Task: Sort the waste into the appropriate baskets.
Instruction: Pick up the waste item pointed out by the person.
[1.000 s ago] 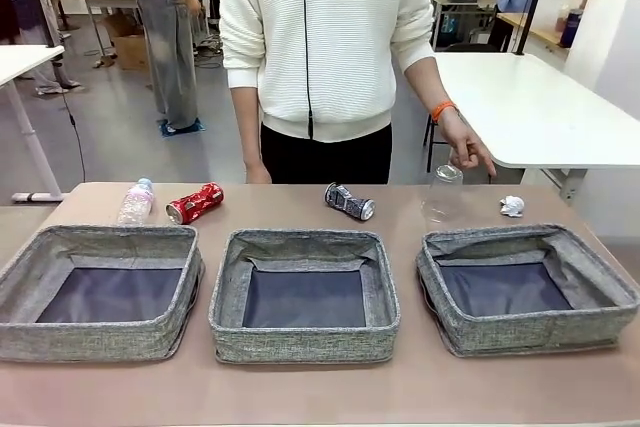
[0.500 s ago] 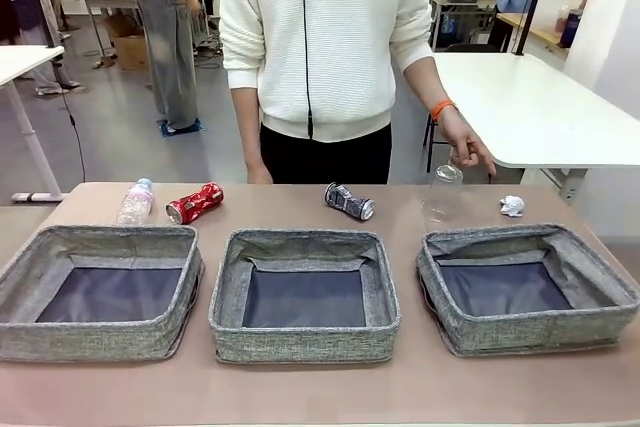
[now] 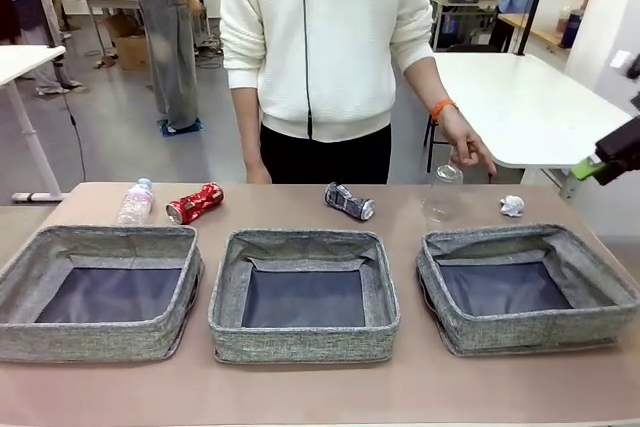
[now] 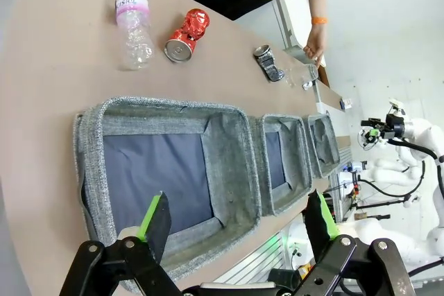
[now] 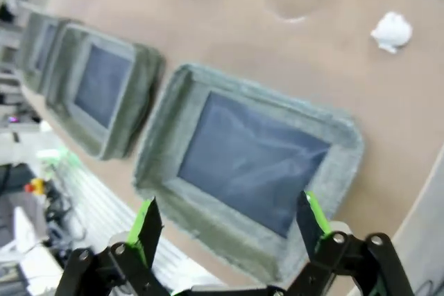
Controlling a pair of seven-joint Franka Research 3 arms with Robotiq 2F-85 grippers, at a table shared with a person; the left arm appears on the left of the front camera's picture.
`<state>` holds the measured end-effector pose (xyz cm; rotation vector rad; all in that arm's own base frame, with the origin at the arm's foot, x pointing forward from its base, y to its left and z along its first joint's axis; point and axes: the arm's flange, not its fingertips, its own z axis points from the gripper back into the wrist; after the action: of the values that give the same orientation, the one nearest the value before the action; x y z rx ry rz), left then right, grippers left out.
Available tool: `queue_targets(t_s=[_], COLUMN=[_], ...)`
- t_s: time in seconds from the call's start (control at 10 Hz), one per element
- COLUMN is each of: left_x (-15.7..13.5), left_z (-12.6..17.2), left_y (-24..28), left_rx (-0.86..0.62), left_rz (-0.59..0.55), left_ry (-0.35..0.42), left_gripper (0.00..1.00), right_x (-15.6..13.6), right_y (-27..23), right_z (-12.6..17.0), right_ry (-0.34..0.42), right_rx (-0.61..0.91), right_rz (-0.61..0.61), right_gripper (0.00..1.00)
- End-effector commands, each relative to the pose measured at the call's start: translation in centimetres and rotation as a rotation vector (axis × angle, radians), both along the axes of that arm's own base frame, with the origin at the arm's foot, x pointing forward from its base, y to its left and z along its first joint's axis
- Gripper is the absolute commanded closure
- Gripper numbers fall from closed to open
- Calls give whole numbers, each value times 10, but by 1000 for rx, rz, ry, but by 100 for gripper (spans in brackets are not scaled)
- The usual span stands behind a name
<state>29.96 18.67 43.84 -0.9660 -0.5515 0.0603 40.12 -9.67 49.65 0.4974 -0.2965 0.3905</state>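
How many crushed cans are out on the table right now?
2. The crushed red can lies beside the clear plastic bottle behind the left basket; the black-and-silver can lies behind the middle basket.

Rough grey woven-cloth baskets [image 3: 300, 343] on a smooth matt table [image 3: 300, 392]; the red can [image 3: 194, 203] is glossy crumpled metal.

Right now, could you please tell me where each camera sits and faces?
Left wrist: above the left basket, down past the open left gripper.
Right wrist: above the right basket, past the open right gripper.
Front: between the arms, facing the person across the table; right finger at edge.
Shared: both wrist views show the middle basket.
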Motion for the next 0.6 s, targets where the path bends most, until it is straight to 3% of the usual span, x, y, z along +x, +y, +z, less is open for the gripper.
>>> queue_targets(t_s=[0.0, 0.3, 0.5], left_x=[1, 1, 1], left_z=[0, 0, 0], left_y=[1, 1, 1], left_rx=[-9, -9, -9], left_rz=[-7, -7, -7], left_ry=[-31, -31, -31], left_gripper=[0, 0, 0], right_x=[-9, 7, 50], right_y=[4, -7, 3], right_z=[8, -7, -12], right_ry=[1, 1, -33], right_rx=[26, -9, -107], right_rz=[7, -60, -111], right_gripper=[0, 0, 0])
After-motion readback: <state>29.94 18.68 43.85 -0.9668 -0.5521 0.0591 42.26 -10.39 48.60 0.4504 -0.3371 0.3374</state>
